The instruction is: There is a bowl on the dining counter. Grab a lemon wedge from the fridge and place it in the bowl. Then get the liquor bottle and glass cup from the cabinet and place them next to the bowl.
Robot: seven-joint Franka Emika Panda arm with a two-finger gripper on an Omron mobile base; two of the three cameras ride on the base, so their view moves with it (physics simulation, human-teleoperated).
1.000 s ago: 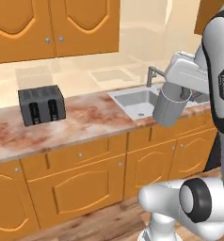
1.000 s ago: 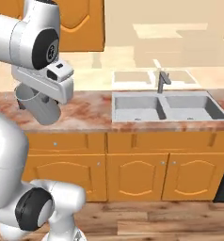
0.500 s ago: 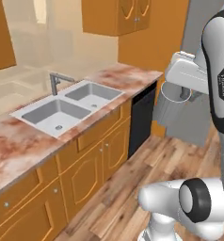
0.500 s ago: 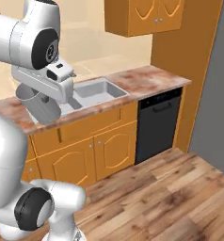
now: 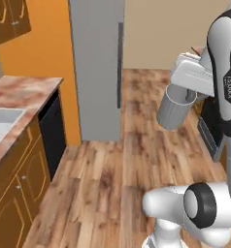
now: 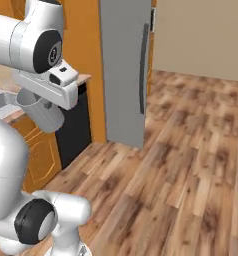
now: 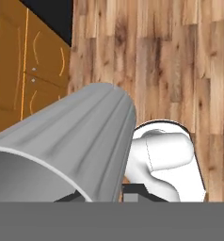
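Grey and translucent, the cup [image 5: 174, 108] hung from my gripper [image 5: 188, 95] in the right half of the left base view, just below the white hand. My fingers were narrowly closed on its rim, and the cup was carried clear of the floor, tilted slightly with its base lower and to the left. In the right base view the same cup [image 6: 43, 112] sat at centre left, under my hand, with my gripper [image 6: 38, 102] pinching the rim. In the hand view the cup [image 7: 67, 146] occupied the lower left of the frame, its ribbed side wall running up and right from the open mouth at the bottom; the finger tips themselves could not be made out there.

The fridge [image 5: 98, 68] stood at upper centre of the left base view, doors closed, with a dark vertical handle [image 5: 120, 65] on its right edge. In the right base view the fridge [image 6: 125, 70] stood at upper centre. A marbled counter [image 5: 18, 92] with a sink [image 5: 1, 118] lay at the left edge of the left base view, above orange base cabinets [image 5: 13, 203] and a black dishwasher front [image 5: 52, 131]. Wood plank floor [image 5: 112, 179] covered the remainder.
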